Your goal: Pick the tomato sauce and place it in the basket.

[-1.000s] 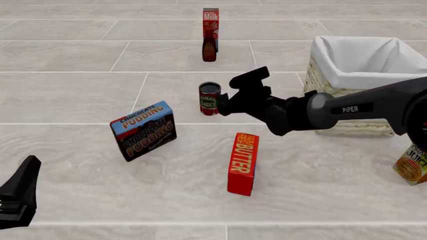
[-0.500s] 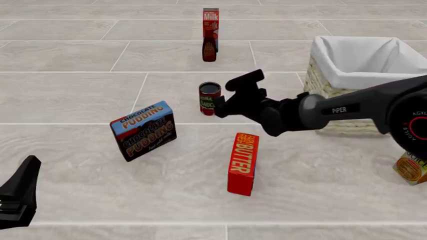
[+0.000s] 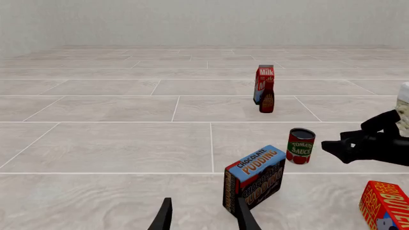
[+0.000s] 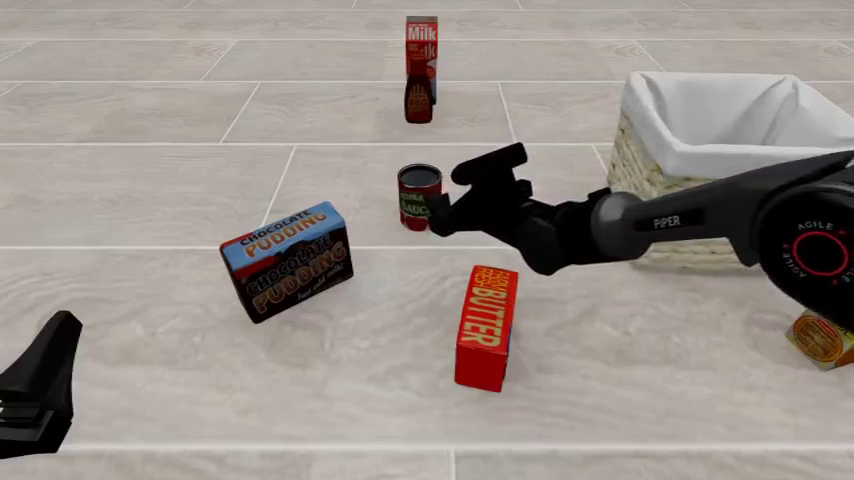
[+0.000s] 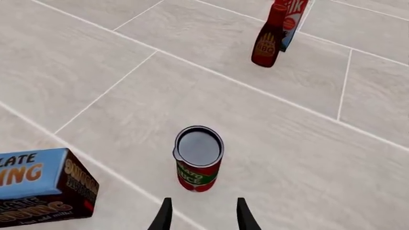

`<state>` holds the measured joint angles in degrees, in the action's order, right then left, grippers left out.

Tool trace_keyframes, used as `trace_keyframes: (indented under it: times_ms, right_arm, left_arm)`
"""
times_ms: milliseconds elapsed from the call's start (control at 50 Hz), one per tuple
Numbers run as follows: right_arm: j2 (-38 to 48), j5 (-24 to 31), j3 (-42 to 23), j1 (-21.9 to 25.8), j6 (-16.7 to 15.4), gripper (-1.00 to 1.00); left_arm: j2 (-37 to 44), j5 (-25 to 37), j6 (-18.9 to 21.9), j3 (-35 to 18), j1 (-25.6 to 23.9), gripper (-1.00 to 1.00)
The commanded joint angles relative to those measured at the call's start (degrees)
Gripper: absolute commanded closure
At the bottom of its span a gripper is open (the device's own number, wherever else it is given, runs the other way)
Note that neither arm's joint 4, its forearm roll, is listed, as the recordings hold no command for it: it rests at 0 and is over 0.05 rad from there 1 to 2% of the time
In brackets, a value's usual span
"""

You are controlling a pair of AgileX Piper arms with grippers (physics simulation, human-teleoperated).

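the basket (image 4: 641, 165) sits at the right of the front frame, cream wicker with a white cloth lining, and nothing shows inside it. the right arm (image 4: 667, 220) stretches in from the right edge across the basket's front, reaching toward centre frame. lower left of centre, the chocolate pudding box (image 4: 287, 260) stands tilted on the tiles; below centre the red butter box (image 4: 485, 327) lies on its side. at top centre the milk carton (image 4: 422, 45) stands with the dark brown bottle (image 4: 419, 98) right in front of it. a juice carton (image 4: 822, 340) peeks in at the lower right edge. and the tomato sauce (image 4: 419, 197) stands upright on the tiles just left of centre, well apart from the basket. the right gripper (image 4: 447, 195) is right beside the can, fingers apart; in its wrist view the can (image 5: 198, 158) stands just ahead of the two fingertips (image 5: 164, 215), not between them, not touched. the left gripper (image 4: 40, 385) sits in the lower left corner, fingers apart in its wrist view (image 3: 203, 215), holding nothing.
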<state>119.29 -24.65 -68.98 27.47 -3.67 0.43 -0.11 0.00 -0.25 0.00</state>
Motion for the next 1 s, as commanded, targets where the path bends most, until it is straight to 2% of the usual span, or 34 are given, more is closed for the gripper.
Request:
trace_keyframes:
  times_ms: [20, 1000]
  right_arm:
    - [0.9, -1.1, -0.4, -0.2, 0.0, -1.00]
    - [5.2, 0.9, -6.4, 0.4, -1.0, -1.00]
  left_arm:
    - [0.0, 0.0, 0.0, 0.0, 0.0, -1.00]
    - [0.0, 0.0, 0.0, 0.0, 0.0, -1.00]
